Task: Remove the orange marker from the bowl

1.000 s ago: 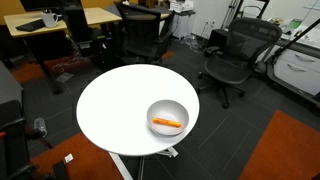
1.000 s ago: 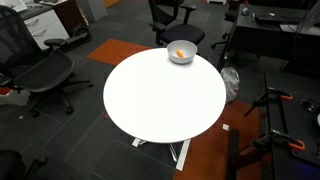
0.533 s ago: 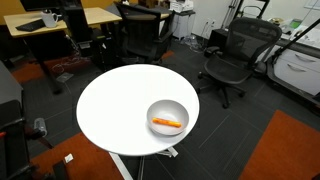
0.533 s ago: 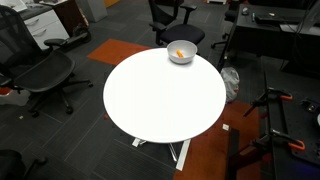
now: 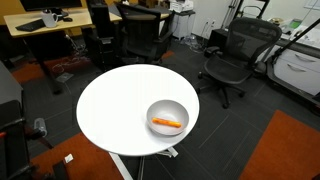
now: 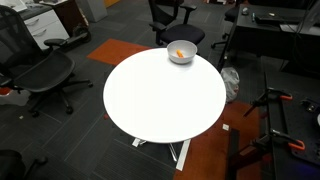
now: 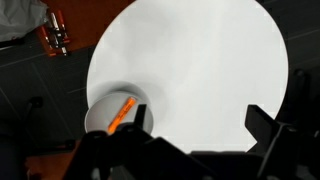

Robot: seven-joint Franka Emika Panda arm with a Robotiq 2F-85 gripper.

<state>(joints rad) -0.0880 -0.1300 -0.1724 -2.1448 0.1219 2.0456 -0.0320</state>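
The orange marker (image 5: 167, 123) lies inside the white bowl (image 5: 167, 104), which sits near the edge of the round white table (image 5: 115, 105). Both exterior views show it: the bowl (image 6: 181, 59) holds the marker (image 6: 180, 53) near the table's edge. In the wrist view my gripper (image 7: 200, 115) is open and empty, high above the table. Its dark fingers (image 7: 262, 120) frame the bare tabletop. The bowl (image 7: 100, 112) with the marker (image 7: 121, 114) lies at the lower left, beside the left finger. The arm shows in the first exterior view.
Black office chairs (image 5: 238, 55) stand around the table, with desks (image 5: 45, 22) behind. More chairs (image 6: 40, 70) and a dark desk (image 6: 275, 30) show from the opposite side. Orange carpet patches (image 5: 285, 150) cover parts of the floor. A tripod base (image 6: 285, 120) stands near the table.
The bowl, marker and table are unchanged. My gripper in an exterior view has shifted to the right.
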